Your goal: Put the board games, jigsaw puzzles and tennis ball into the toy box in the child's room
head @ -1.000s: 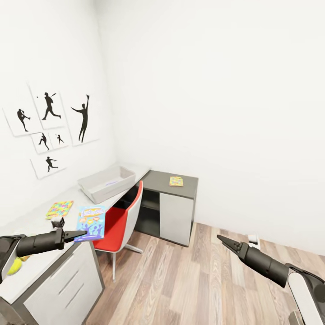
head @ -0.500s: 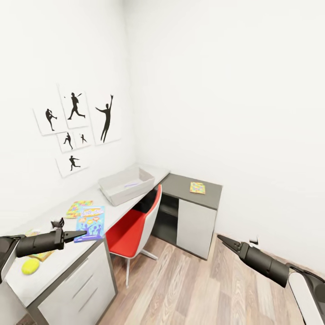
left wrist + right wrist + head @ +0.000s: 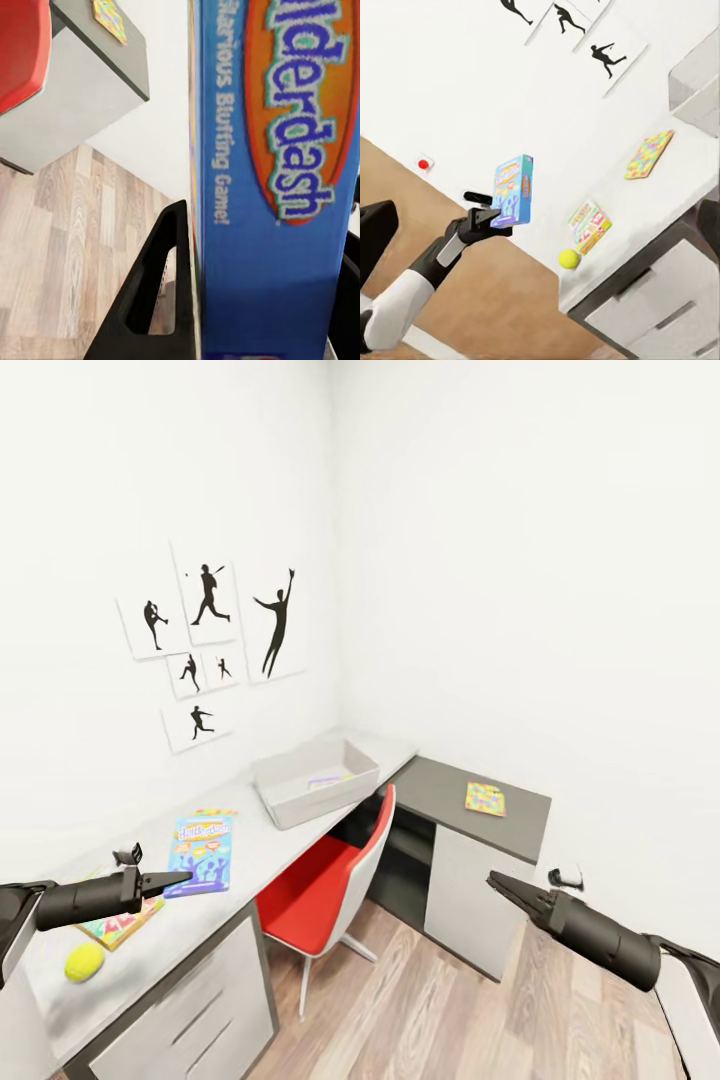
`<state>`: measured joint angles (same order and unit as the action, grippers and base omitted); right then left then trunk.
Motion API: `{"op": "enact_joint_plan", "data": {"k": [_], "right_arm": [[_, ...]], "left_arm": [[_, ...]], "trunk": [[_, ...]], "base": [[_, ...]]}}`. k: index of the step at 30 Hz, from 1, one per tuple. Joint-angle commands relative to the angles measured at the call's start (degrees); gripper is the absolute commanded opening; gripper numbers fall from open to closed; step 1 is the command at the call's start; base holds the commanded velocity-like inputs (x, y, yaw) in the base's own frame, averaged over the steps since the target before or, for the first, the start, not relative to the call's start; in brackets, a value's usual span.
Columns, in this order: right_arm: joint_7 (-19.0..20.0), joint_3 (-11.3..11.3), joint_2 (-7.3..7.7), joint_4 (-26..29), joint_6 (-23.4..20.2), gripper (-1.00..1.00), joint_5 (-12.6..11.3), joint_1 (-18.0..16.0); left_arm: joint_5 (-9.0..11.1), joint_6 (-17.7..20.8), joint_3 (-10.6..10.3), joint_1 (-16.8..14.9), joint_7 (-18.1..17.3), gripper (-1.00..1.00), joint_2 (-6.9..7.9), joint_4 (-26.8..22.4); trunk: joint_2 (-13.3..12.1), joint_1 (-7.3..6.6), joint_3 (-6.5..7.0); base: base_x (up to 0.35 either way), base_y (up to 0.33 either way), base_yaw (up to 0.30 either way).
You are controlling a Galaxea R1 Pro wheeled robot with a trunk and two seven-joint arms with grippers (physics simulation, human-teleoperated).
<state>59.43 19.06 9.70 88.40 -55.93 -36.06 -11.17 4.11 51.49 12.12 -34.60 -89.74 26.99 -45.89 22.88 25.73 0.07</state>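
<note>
The light blue board game (image 3: 203, 853), lettered "Balderdash" in the left wrist view (image 3: 300, 150), is held upright by the left gripper (image 3: 165, 879), whose jaws are clamped on its lower edge; in the right wrist view the box (image 3: 512, 190) stands clear above the table. The toy box (image 3: 315, 781), a shallow light grey bin, sits on the table (image 3: 250, 840) near the corner of the room, with a flat pale item of uncertain identity lying inside it. A tennis ball (image 3: 84, 961) rests on the table top near the left arm, and just beside it lies a small flat colourful box (image 3: 120, 925), partly hidden behind that arm. The right wrist view also shows a multicoloured jigsaw puzzle (image 3: 648, 154) flat on the table, between the small box and the bin. A second jigsaw puzzle (image 3: 485, 798) lies on the dark grey-topped side unit (image 3: 480, 822), well apart from the bin. The right gripper (image 3: 497, 881) hovers over the wood floor (image 3: 420, 1010) with its jaws wide open and empty. A red chair (image 3: 330, 890) is tucked beneath the table. Silhouette prints (image 3: 215, 640) hang on the wall above.
</note>
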Motion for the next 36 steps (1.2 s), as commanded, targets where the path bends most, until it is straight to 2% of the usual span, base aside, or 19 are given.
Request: {"op": "enact_joint_plan", "data": {"k": [1,3,6,10,17,21,24,29,31,36], "right_arm": [[4.2,0.5,-0.06,1.0,-1.8,1.00,0.1,0.0],[6.5,1.1,-0.21,1.5,-2.6,1.00,0.1,0.0],[7.9,1.6,-0.19,1.8,-3.3,1.00,0.3,-0.1],[7.9,2.0,0.24,1.9,-3.6,1.00,0.9,-1.5],[-0.2,2.0,0.62,0.3,-4.1,1.00,2.3,-8.7],[-1.9,2.0,0.69,-0.5,-4.1,1.00,2.5,-11.1],[-3.3,1.8,0.51,-0.6,-4.0,1.00,2.7,-11.6],[-9.7,1.6,-0.01,-0.5,-4.1,1.00,2.3,-11.9],[-11.2,1.6,-0.18,-0.4,-4.1,1.00,2.2,-11.9],[-12.7,1.5,-0.43,-0.5,-3.9,1.00,2.4,-11.9]], "left_arm": [[0.0,0.4,0.0,0.0,-0.3,-1.00,-0.01,0.0],[0.0,0.4,0.0,0.0,-0.3,-1.00,-0.01,0.0],[0.0,0.3,0.0,0.0,-0.3,-1.00,-0.09,0.0],[0.0,0.3,0.0,0.0,-0.3,-1.00,-0.34,0.0],[0.0,0.3,0.0,0.0,-0.3,-1.00,-0.45,0.0],[0.0,0.3,-0.1,0.0,-0.3,-1.00,-0.52,0.0],[0.0,0.3,0.0,0.1,-0.3,-1.00,-0.51,0.0],[0.0,0.3,0.0,0.0,-0.3,-1.00,-0.40,0.0],[0.0,0.3,0.0,0.1,-0.3,-1.00,-0.38,0.0],[0.0,0.3,0.0,0.1,-0.3,-1.00,-0.26,0.0]], "trunk": [[0.0,0.05,-0.05],[0.0,0.05,-0.11],[0.0,0.05,-0.20],[0.0,0.05,-0.30],[0.0,0.05,-0.33],[0.0,0.05,-0.33],[0.0,0.05,-0.33],[0.0,0.05,-0.33],[0.0,0.05,-0.33],[0.0,0.05,-0.33]], "base": [[0.310,-0.145,0.274],[0.305,-0.161,0.273],[0.299,-0.183,0.270],[0.292,-0.203,0.182],[0.283,-0.217,0.031],[0.265,-0.237,0.004],[0.256,-0.245,0.001],[0.156,-0.154,0.000],[0.048,-0.048,0.000],[0.024,-0.016,0.053]]}}
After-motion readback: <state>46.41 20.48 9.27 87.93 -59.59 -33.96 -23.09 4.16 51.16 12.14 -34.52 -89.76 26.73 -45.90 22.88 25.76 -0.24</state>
